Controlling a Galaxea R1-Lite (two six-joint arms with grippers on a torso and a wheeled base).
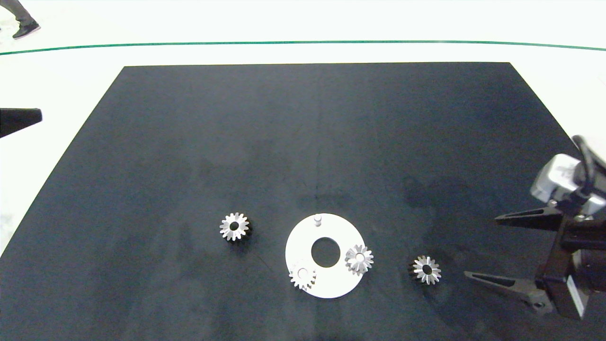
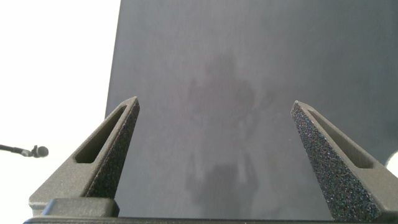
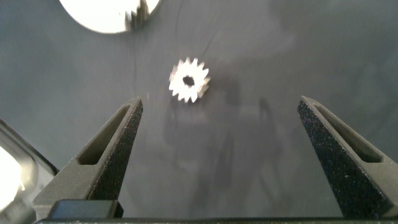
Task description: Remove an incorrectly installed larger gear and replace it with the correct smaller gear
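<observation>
Right gripper (image 1: 482, 246) hovers with fingers wide apart near a loose star-like gear (image 1: 426, 270) on the black mat (image 1: 303, 142). Left gripper (image 2: 214, 107), also spread, is mostly cut off. White disc (image 1: 326, 284) carries the larger gear (image 1: 302, 275) and the smaller gear (image 1: 359, 258).

White disc (image 1: 326, 285): flat, round, lying on a black mat (image 1: 303, 142). A round hole (image 1: 325, 252) goes through the disc's middle and the mat shows dark through it. A short pale peg (image 1: 317, 219) stands upright at the disc's far rim.

The mat spreads well beyond the disc on every side. Around the mat is a white surface (image 1: 71, 85).

Well beyond the disc, past the mat's far edge, a thin green line (image 1: 303, 42) curves across the floor. Past that line, at the far left corner, are a person's leg and dark shoe (image 1: 26, 30).
</observation>
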